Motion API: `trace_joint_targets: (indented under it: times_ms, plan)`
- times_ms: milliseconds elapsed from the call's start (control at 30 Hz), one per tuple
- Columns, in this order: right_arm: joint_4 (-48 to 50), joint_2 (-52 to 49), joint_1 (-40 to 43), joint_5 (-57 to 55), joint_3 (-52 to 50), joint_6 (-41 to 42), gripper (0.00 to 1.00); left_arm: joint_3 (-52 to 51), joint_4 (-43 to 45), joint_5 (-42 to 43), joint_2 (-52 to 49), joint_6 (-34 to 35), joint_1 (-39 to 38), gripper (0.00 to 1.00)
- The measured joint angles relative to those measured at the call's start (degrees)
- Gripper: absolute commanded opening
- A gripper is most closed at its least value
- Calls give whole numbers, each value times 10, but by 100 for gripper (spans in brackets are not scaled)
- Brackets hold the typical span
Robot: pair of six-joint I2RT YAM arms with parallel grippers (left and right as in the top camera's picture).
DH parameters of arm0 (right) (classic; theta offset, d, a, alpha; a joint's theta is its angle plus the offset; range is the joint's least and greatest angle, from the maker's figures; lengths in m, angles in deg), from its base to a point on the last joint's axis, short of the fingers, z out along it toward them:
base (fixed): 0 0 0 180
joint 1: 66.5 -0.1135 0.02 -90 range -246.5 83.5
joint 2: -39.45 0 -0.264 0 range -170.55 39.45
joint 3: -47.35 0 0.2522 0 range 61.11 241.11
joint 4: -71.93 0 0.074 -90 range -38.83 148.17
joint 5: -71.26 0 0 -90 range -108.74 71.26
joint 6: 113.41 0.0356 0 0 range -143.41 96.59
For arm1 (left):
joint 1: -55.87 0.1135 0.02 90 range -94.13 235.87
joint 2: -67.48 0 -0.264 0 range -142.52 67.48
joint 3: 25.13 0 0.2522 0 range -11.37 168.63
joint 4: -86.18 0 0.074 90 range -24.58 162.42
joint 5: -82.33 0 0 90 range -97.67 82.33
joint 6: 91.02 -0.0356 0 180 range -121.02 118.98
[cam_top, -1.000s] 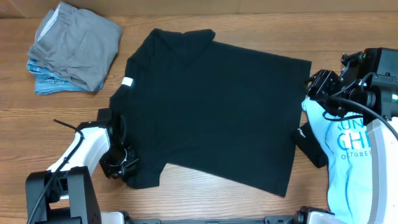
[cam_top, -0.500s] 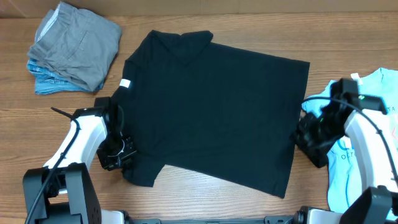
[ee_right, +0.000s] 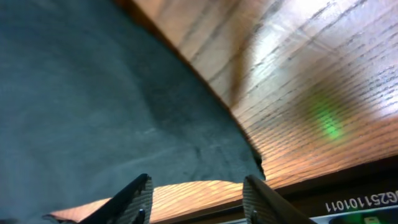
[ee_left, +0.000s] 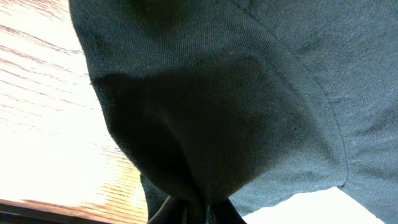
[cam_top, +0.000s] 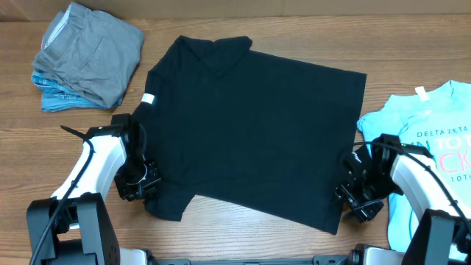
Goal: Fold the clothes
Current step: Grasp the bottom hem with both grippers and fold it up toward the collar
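A plain black T-shirt (cam_top: 254,125) lies spread flat on the wooden table, its white neck tag (cam_top: 149,99) at the left edge. My left gripper (cam_top: 140,184) is shut on the shirt's near-left sleeve; in the left wrist view the black cloth (ee_left: 205,112) bunches into the jaws (ee_left: 198,214). My right gripper (cam_top: 353,200) is open at the shirt's near-right hem corner; in the right wrist view the fingers (ee_right: 199,202) straddle bare wood just short of the hem (ee_right: 205,162). A light-blue printed tee (cam_top: 430,158) lies at the right.
A folded stack of grey and blue clothes (cam_top: 88,55) sits at the far left corner. The table's near edge runs just below both grippers. Bare wood (cam_top: 412,44) shows at the far right.
My right arm has swung from the shirt's right edge down towards the near-right hem corner, uncovering the light-blue tee. My left gripper has barely moved with the sleeve in it.
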Motion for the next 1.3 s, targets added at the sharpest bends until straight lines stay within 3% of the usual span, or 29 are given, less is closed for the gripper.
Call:
trace_joint_targets:
  times_ms: [333,533,967,1067,1167,1300]
  plan:
    - [22,1,0,-3,-57,37,51,0,4,0,0,0,0,12]
    - [22,1,0,-3,-76,43,44,1,7,0,0,0,0,13]
    - [51,4,0,5,-117,47,39,1,9,0,0,0,0,15]
    - [60,6,0,11,-120,50,33,1,9,0,0,0,0,15]
    - [68,7,0,20,-120,51,17,1,9,0,0,0,0,15]
    - [75,7,0,31,-118,56,4,1,9,0,0,-2,0,10]
